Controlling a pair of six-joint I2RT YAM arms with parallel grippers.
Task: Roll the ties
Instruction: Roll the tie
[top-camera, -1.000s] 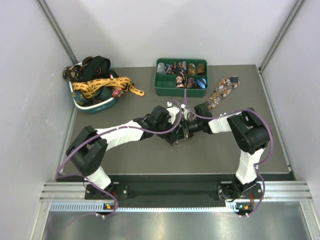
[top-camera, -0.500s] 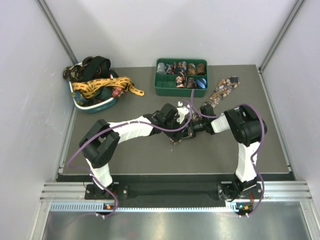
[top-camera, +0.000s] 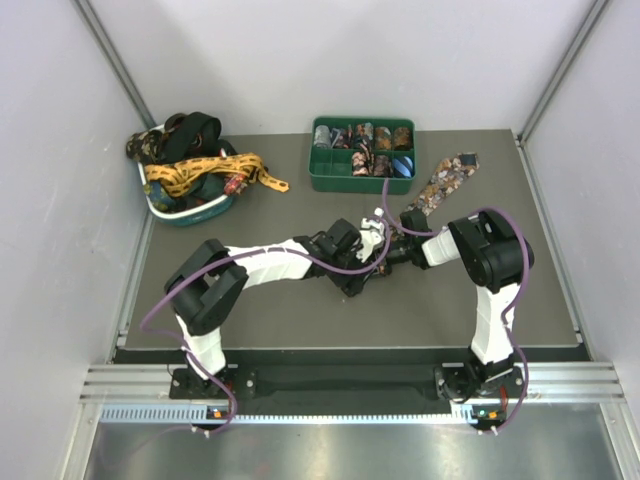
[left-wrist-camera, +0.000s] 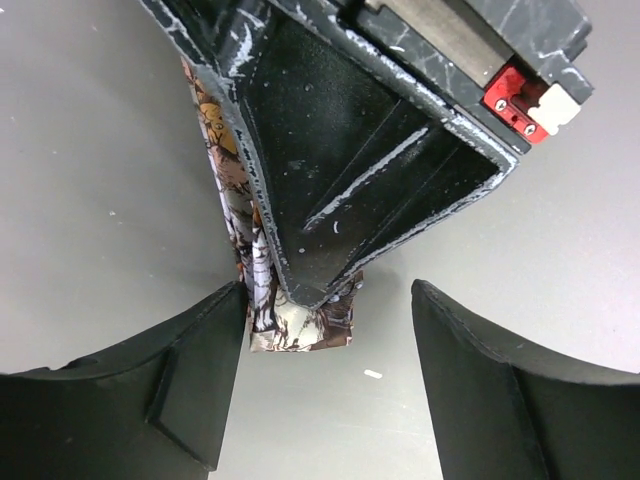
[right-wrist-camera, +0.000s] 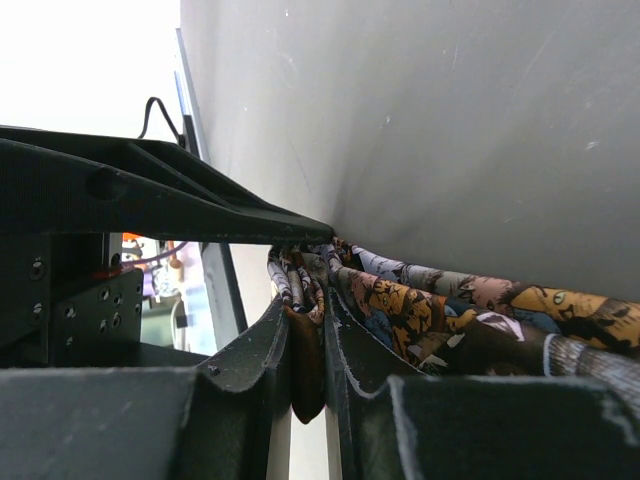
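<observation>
Far left on the table (top-camera: 250, 305): basket (top-camera: 190, 213), loose ties (top-camera: 200, 170) heaped in it and spilling over its right rim. Far centre: tray (top-camera: 338, 181), rolls (top-camera: 365, 137) in its compartments. Just right of the tray, one tie (top-camera: 445, 185) runs to mid-table (its end between the fingers of the left gripper (left-wrist-camera: 325, 300), under the right gripper (right-wrist-camera: 320, 300)).

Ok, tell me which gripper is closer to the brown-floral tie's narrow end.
Right. The right gripper is shut on the brown-floral tie right at that end. The left gripper is open, straddling the same end without clamping it.
</observation>
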